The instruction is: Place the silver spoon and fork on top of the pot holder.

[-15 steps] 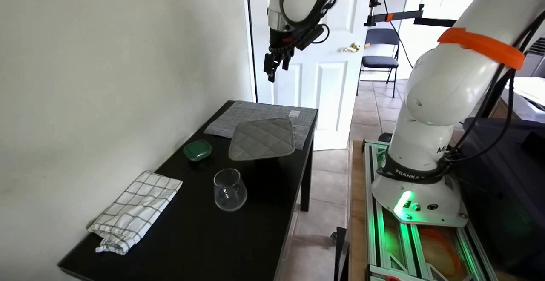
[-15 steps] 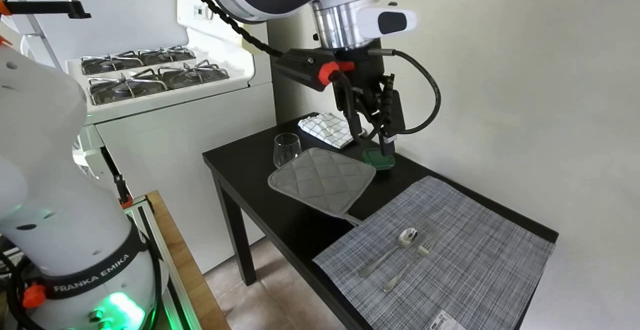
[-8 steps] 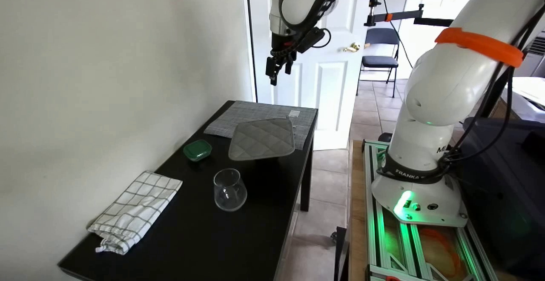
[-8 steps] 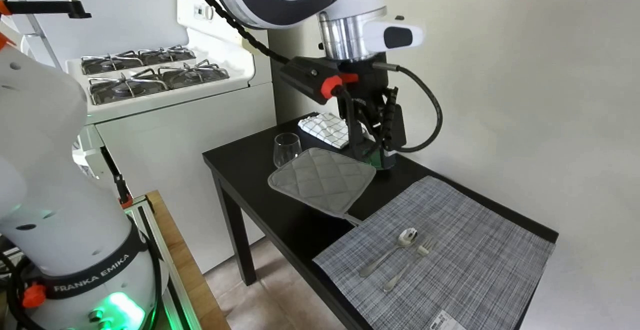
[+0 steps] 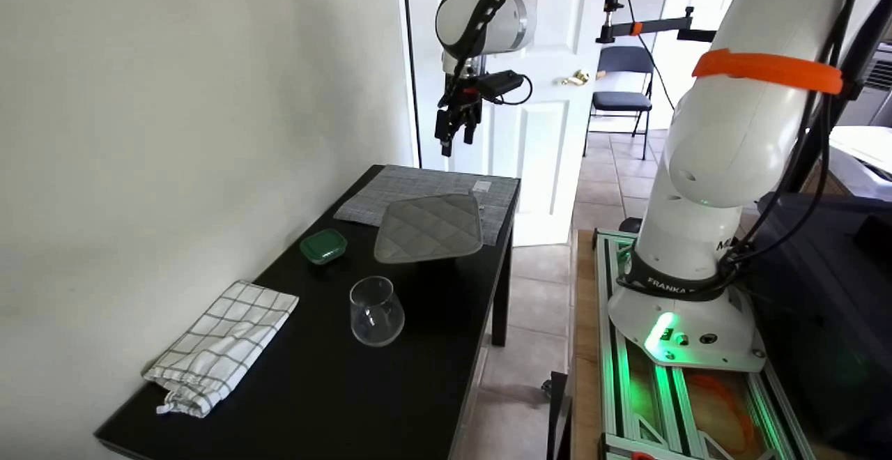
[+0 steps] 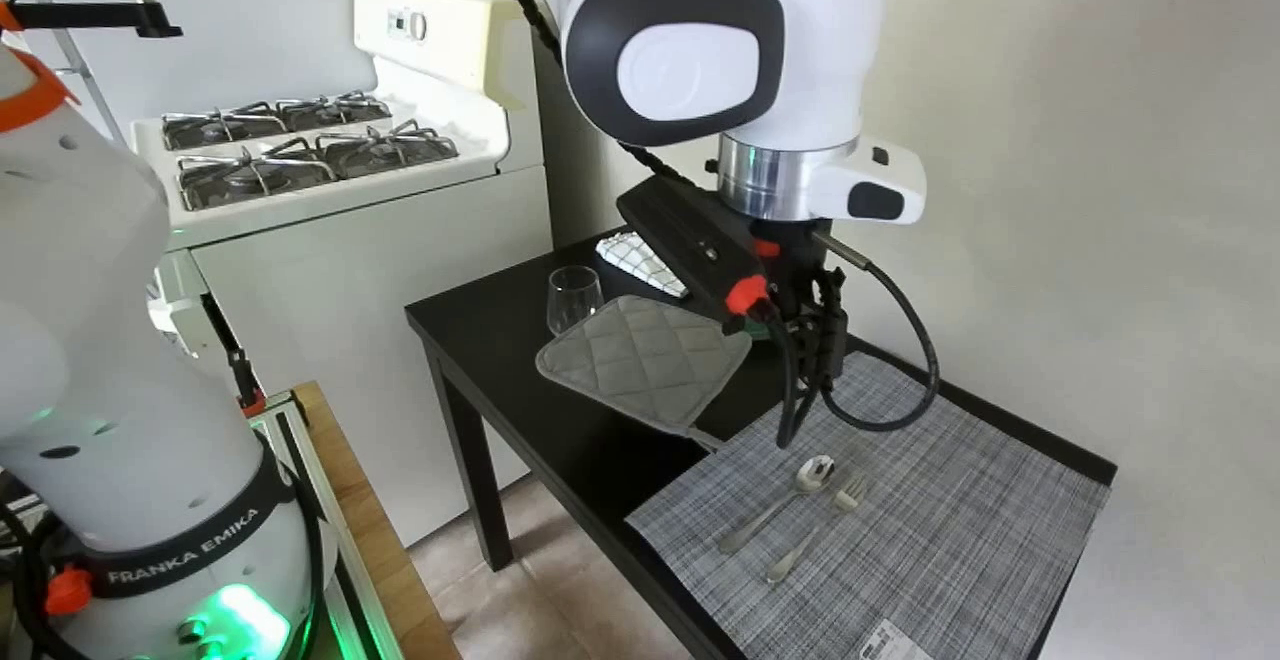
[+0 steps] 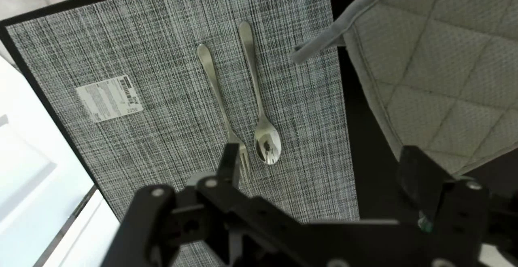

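Observation:
The silver spoon [image 7: 268, 141] and silver fork [image 7: 217, 87] lie side by side on the grey woven placemat in the wrist view. The spoon [image 6: 814, 474] and fork [image 6: 797, 552] also show in an exterior view. The grey quilted pot holder [image 7: 449, 64] lies beside the placemat, its loop over the mat's edge; it shows in both exterior views [image 5: 428, 228] [image 6: 650, 355]. My gripper [image 7: 321, 151] is wide open and empty. In an exterior view the gripper [image 5: 457, 145] hangs above the placemat end of the table. In the wrist view one finger covers part of the fork's head.
The placemat [image 6: 960, 520] with a white label [image 7: 110, 98] covers one table end. A clear glass [image 5: 376, 313], a green-lidded container [image 5: 323, 245] and a checked cloth [image 5: 223, 345] stand on the black table [image 5: 334, 404]. A wall runs along its far side.
My gripper has moved lower and toward the placemat, to the right and down in an exterior view. The wrist has turned somewhat. The spoon, fork and pot holder have not moved.

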`<action>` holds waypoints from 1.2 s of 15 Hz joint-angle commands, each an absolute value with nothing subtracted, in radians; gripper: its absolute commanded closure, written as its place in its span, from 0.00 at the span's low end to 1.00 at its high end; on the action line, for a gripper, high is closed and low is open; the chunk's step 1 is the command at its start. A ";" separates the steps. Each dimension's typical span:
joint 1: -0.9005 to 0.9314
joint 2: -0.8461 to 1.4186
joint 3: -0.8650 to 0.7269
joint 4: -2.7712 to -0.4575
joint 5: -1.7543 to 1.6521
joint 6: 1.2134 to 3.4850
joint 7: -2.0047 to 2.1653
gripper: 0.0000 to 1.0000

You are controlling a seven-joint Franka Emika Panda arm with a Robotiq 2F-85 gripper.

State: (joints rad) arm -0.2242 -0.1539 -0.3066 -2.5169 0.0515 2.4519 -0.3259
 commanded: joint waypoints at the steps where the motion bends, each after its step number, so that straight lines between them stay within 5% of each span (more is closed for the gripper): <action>1: -0.213 -0.024 -0.321 -2.436 0.147 2.448 -0.454 0.00; 18: -0.324 0.323 -0.200 -2.249 0.162 2.455 -0.476 0.00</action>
